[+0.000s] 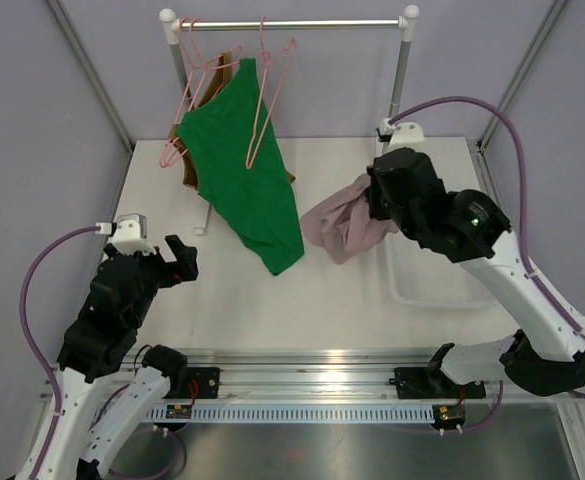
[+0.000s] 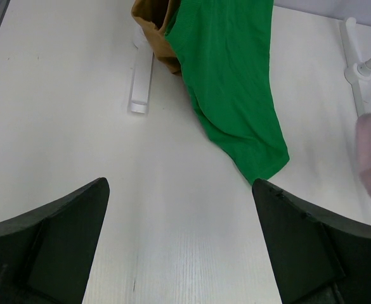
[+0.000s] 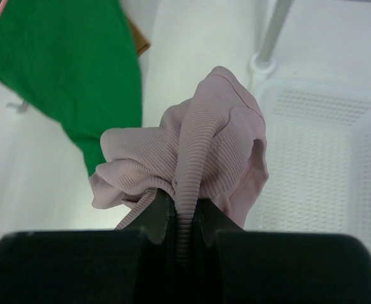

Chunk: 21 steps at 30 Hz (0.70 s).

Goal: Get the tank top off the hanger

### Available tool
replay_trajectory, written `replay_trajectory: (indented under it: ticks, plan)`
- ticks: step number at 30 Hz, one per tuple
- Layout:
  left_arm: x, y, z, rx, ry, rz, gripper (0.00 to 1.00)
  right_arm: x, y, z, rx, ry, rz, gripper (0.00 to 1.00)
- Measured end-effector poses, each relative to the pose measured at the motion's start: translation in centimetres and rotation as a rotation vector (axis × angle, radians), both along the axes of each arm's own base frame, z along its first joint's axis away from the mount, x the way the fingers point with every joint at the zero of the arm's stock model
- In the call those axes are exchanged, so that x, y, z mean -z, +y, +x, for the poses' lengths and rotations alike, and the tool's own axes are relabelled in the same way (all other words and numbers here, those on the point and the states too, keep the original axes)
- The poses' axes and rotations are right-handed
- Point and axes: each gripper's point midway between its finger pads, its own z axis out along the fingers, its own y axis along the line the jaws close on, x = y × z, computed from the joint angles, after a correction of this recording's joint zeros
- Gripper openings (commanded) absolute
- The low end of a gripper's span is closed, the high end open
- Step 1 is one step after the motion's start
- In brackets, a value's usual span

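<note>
A mauve ribbed tank top (image 1: 342, 225) hangs bunched from my right gripper (image 1: 377, 205), off any hanger, above the table's right middle. In the right wrist view the jaws (image 3: 184, 215) are shut on a fold of it (image 3: 191, 152). A green tank top (image 1: 242, 180) hangs on a pink hanger (image 1: 197, 80) at the rack's left. An empty pink hanger (image 1: 270, 95) hangs in front of it. My left gripper (image 1: 182, 262) is open and empty at the near left; in its wrist view (image 2: 179, 183) the green top (image 2: 236, 82) lies ahead.
A rack with a metal bar (image 1: 292, 22) stands at the back. A brown garment (image 1: 187, 165) hangs behind the green one. A white basket (image 1: 442, 285) sits on the table under my right arm and also shows in the right wrist view (image 3: 312, 158).
</note>
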Motion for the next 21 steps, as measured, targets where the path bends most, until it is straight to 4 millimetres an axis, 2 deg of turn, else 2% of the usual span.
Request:
replay_trajectory:
  ticks: [3, 5, 9, 12, 14, 20, 21]
  plan:
    - [0.1, 0.0, 0.0, 0.0, 0.002, 0.001, 0.99, -3.0, -3.7, 1.0, 0.104, -0.061, -0.008, 0.0]
    - [0.1, 0.0, 0.0, 0.0, 0.002, 0.001, 0.99, -3.9, -6.3, 1.5, 0.179, -0.083, -0.018, 0.0]
    - [0.0, 0.0, -0.1, 0.0, -0.004, -0.001, 0.99, -3.7, -12.2, 2.5, 0.356, -0.075, -0.064, 0.0]
    - [-0.2, 0.1, -0.3, 0.0, -0.014, -0.005, 0.99, -1.8, -15.0, 3.1, 0.437, -0.024, -0.096, 0.0]
    - [-0.2, 0.1, -0.3, 0.0, -0.016, -0.006, 0.99, 0.1, -16.0, 3.5, 0.458, 0.024, -0.108, 0.0]
    - [-0.2, 0.1, -0.3, 0.001, -0.016, -0.006, 0.99, 8.0, -19.4, 5.8, 0.536, 0.229, -0.103, 0.01]
    - [-0.2, 0.1, -0.3, 0.001, -0.016, -0.006, 0.99, 9.5, -19.8, 6.2, 0.542, 0.267, -0.1, 0.15]
